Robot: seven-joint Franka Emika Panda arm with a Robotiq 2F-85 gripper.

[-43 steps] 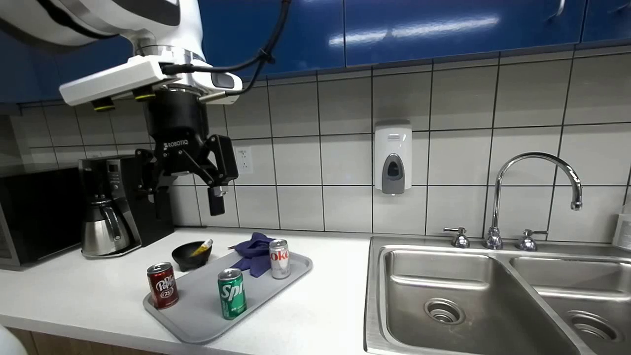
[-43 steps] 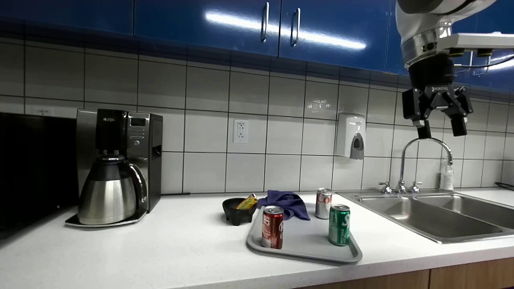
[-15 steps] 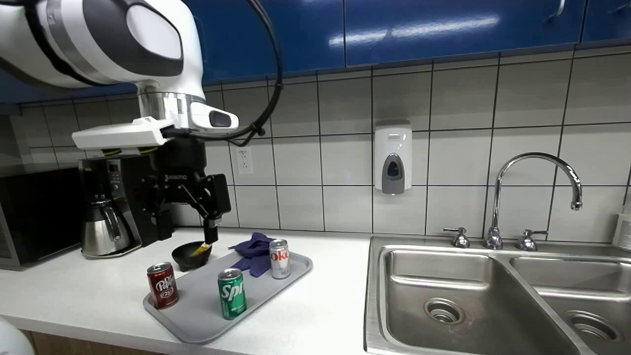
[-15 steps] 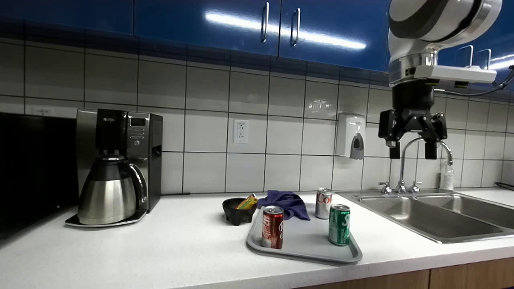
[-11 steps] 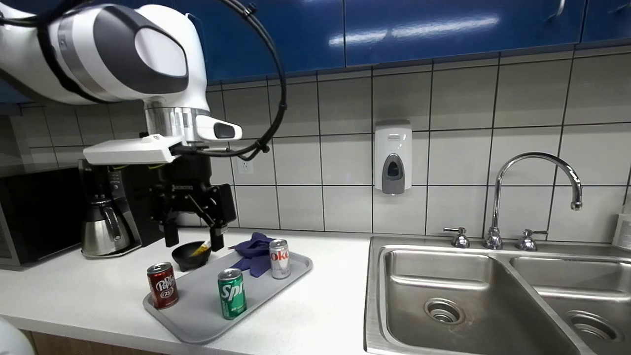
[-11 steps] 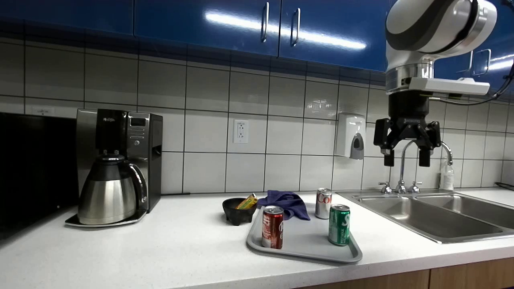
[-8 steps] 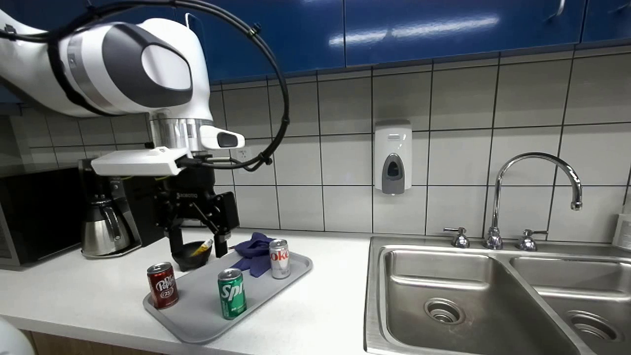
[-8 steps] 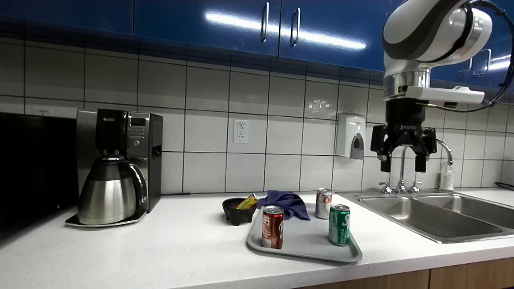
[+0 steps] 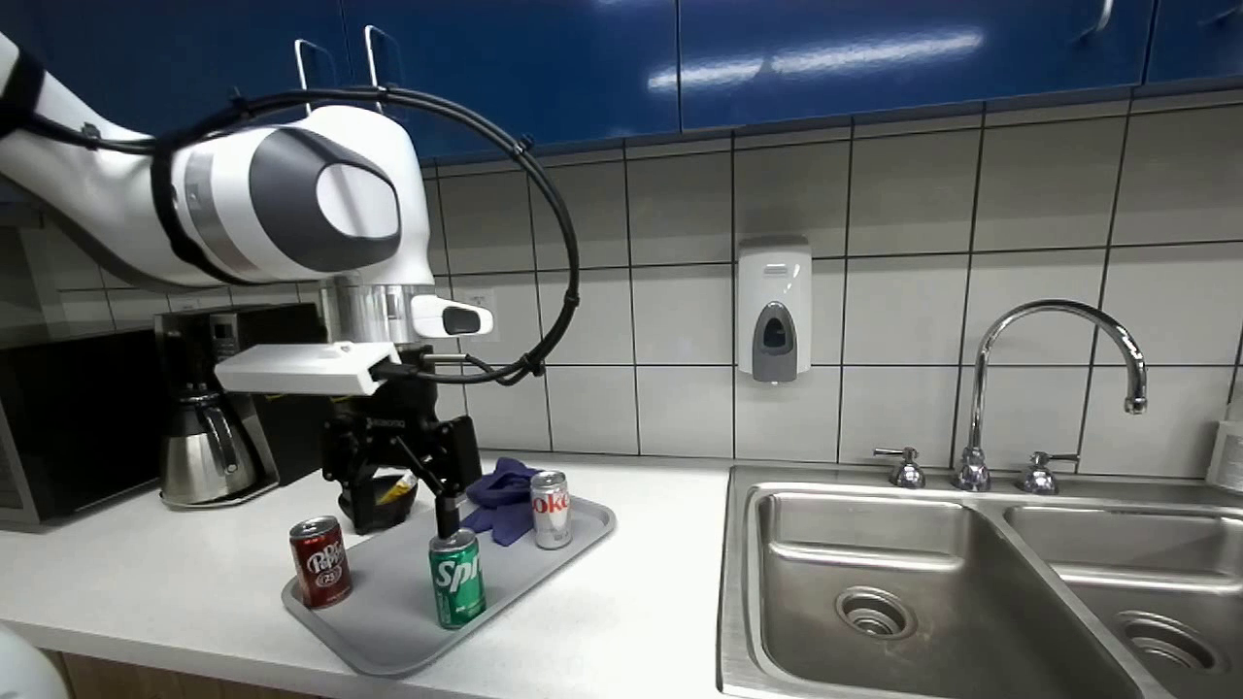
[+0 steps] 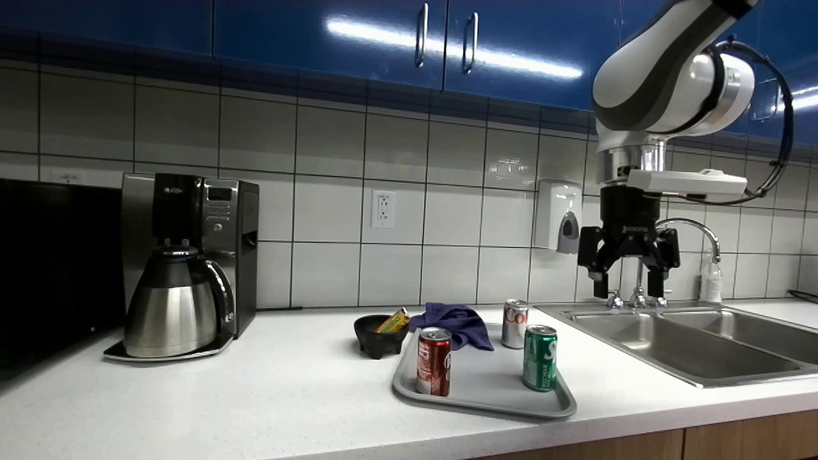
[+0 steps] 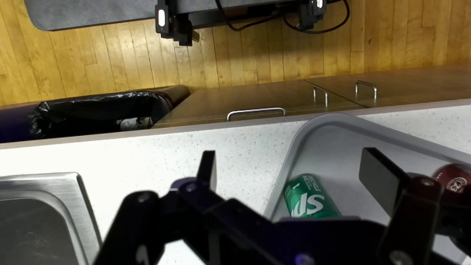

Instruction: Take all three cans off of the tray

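Pointing down, jaws spread, the hand (image 10: 628,289) hangs seemingly higher than the green can (image 10: 540,359)

The Sprite can (image 9: 456,580) is coloured green, the Dr Pepper can (image 9: 320,563) dark red, the Coke can (image 9: 552,512) silver. The tray (image 9: 390,621) is finished in grey.

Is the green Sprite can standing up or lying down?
Standing up: in both exterior views, the green can has its silver top facing upward and its bottom on the tray.

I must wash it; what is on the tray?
A Dr Pepper can, Sprite can, silver Coke can and part of a purple cloth; anything beneath the cloth is covered.
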